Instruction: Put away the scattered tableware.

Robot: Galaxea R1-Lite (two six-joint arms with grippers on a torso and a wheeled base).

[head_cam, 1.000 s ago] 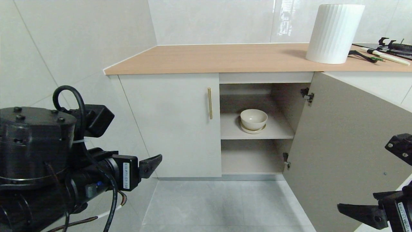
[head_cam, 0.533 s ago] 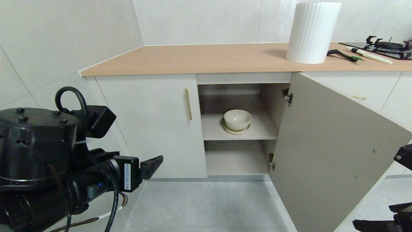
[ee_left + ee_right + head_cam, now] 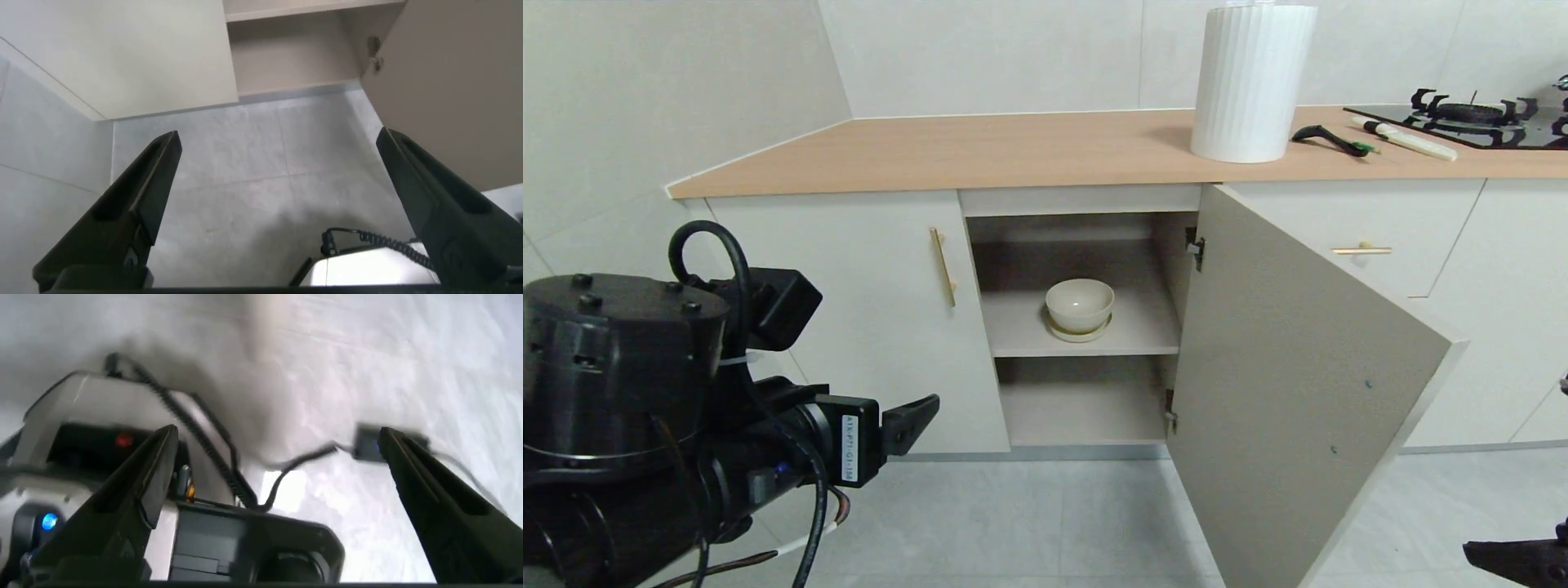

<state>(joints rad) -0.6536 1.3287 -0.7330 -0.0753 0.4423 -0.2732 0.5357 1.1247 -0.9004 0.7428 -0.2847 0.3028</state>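
As the bowl is set on a plate on the upper shelf and the left end effector and right end effector are held spread and empty, closing the open door is judged the next step, for which a push on its outer side is needed.

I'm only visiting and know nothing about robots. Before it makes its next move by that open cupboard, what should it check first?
1. cupboard door swung wide open: ok.
2. left gripper open and empty: ok.
3. right gripper open and empty: ok.
4. bowl upright on its saucer on the upper shelf: ok.
5. free room on that shelf beside the bowl: ok.
6. counter cleared of loose items: not ok; a black-handled tool and a pale utensil lie near the stove.
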